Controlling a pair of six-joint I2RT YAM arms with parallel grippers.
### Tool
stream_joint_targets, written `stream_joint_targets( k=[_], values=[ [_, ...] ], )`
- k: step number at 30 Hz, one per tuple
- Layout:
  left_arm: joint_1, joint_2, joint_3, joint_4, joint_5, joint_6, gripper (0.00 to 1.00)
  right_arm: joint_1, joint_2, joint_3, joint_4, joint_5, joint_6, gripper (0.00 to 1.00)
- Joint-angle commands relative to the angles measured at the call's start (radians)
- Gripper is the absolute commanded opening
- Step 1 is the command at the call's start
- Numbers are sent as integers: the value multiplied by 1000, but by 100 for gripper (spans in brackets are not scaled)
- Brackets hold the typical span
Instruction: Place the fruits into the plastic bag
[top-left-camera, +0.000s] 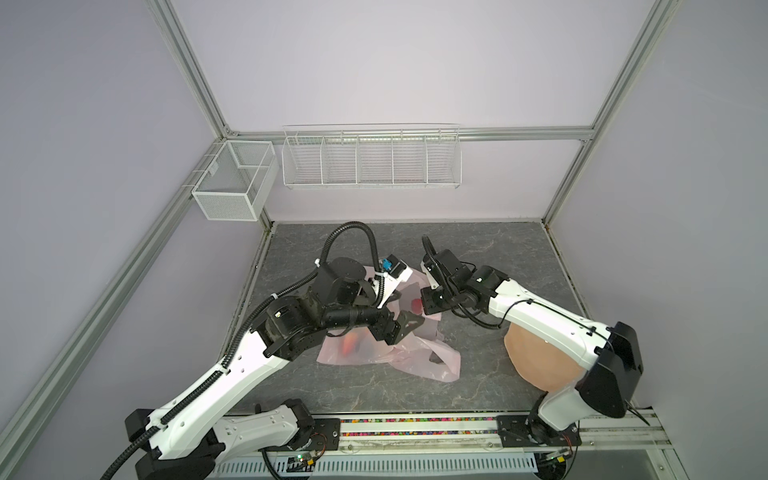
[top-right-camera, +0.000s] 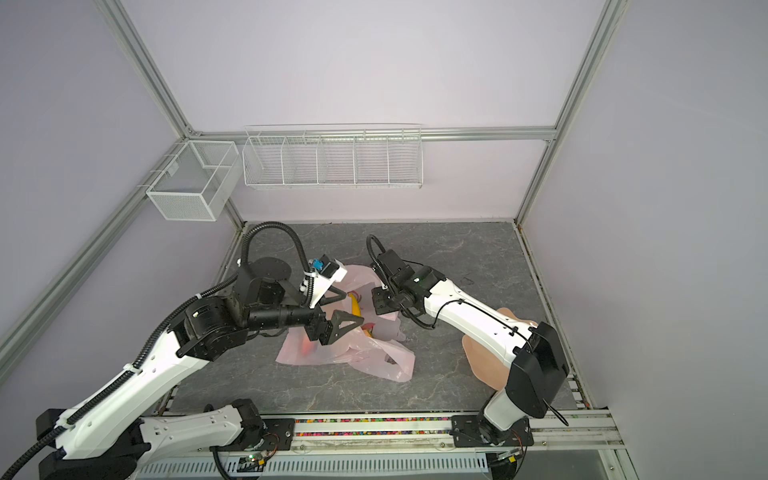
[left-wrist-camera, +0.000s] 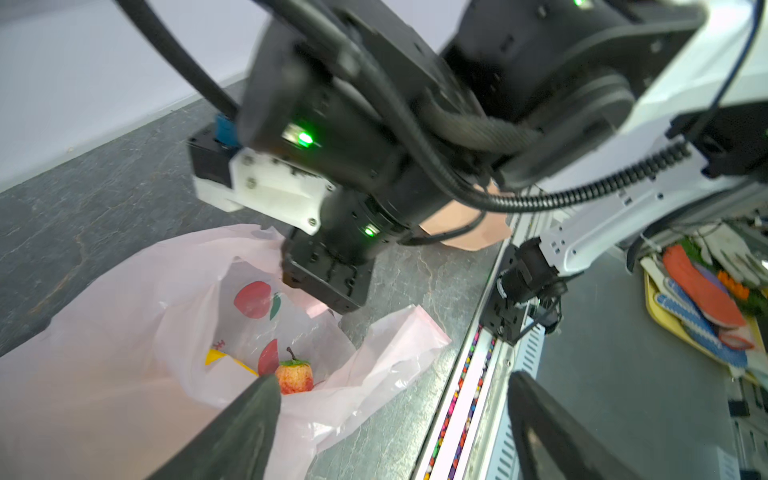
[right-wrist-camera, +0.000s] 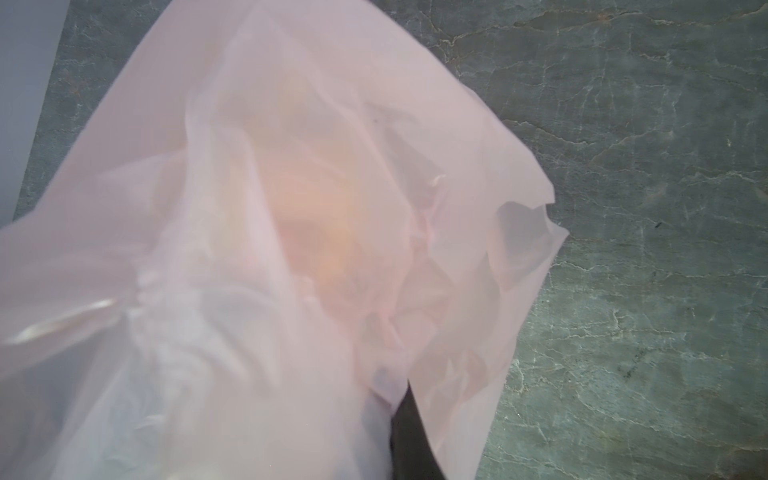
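Left of centre in both top views, the left claw (top-left-camera: 404, 309) hangs over the mouth of the plastic bag (top-left-camera: 374, 353). Its jaws are released and spread wide, with nothing between them. In its own wrist view the two dark fingers (left-wrist-camera: 249, 419) stand well apart at the bottom of the frame.

The pale-pink bag lies crumpled on the grey marbled counter (top-left-camera: 478, 257) in the middle of the frame, with one handle loop trailing toward the lower right. Inside its open mouth, at lower centre of the left wrist view, sits a round red-yellow fruit (left-wrist-camera: 296, 376) with a short stem, just beside red fruit shapes printed on the film. An orange-red fruit (top-left-camera: 349, 345) shows blurrily through the bag's left part in a top view.

Just right of the mouth, the right claw (top-left-camera: 423, 312) is clenched on the bag's edge and holds it raised. The pink film fills most of the right wrist view.

Farther right, a peach plate (top-left-camera: 528, 361) lies on the counter, partly under the right arm.
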Motion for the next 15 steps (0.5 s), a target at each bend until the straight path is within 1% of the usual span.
stream_joint_targets(
  k=[1,3,6,9,15],
  values=[
    [-95,32,-28,-50,-105,117,86,-15,11,35,-27,-41,-16,6],
    [-155,68,-25,-62,-145,151,86,-22,19,44,-29,-57,-20,6],
    [-219,133,-10,-81,-184,194,86,-32,28,53,-30,-78,-22,6],
    [-259,202,16,-100,-211,237,85,-40,34,60,-32,-93,-24,6],
    [-305,340,71,-142,-254,310,84,-59,43,64,-37,-119,-26,6]
  ],
)
